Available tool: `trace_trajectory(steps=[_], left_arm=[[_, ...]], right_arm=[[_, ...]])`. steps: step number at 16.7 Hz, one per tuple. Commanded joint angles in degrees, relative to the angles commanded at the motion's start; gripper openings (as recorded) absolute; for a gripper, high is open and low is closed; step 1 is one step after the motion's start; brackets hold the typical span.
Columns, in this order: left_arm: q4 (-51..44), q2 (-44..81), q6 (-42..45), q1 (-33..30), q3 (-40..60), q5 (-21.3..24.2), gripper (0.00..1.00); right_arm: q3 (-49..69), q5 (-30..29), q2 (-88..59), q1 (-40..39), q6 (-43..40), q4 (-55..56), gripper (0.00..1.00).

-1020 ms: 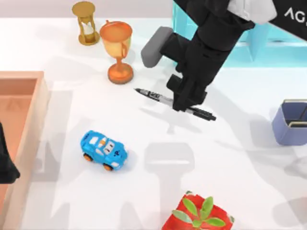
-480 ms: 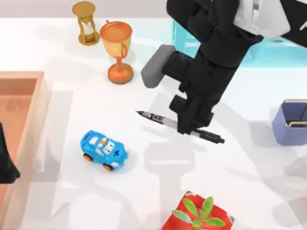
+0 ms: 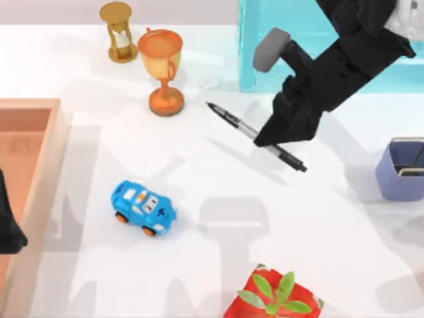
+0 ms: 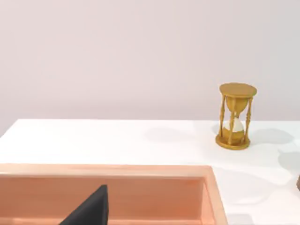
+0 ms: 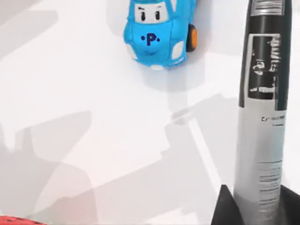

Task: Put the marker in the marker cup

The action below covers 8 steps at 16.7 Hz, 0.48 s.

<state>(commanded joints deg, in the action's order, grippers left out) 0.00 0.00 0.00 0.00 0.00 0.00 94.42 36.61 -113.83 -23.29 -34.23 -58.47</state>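
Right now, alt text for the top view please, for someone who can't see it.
The right gripper holds the black marker lifted above the white table, tip pointing toward the orange trophy. The blue marker cup stands at the right edge; a blue toy car sits left of centre.

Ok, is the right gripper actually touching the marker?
Touching. In the right wrist view the marker runs down between the right gripper's dark jaws, which press its barrel on both sides; the top view shows it lifted off the table.
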Motion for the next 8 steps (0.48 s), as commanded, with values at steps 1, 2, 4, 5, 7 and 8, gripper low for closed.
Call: trace_trajectory(steps=[1,2,4,5,7,8], left_arm=[[0.0,0.0,0.0,0.0,0.0,0.0,1.0],[0.0,0.0,0.0,0.0,0.0,0.0,1.0],[0.0,0.0,0.0,0.0,0.0,0.0,1.0],[0.0,0.0,0.0,0.0,0.0,0.0,1.0],[0.0,0.0,0.0,0.0,0.0,0.0,1.0],[0.0,0.0,0.0,0.0,0.0,0.0,1.0]], right_arm=[[-1.9,5.2,-0.1,3.2,-1.6,3.5,0.0],[-4.0,10.6,-0.1,6.6,-3.2,7.2,0.0],[-8.5,22.1,0.1,13.7,-6.6,15.1,0.0],[-10.9,28.0,0.3,17.3,-8.3,19.1,0.0],[-15.8,39.3,1.0,24.5,-11.5,27.2,0.0],[-18.2,44.6,1.4,27.9,-13.0,31.1,0.0]])
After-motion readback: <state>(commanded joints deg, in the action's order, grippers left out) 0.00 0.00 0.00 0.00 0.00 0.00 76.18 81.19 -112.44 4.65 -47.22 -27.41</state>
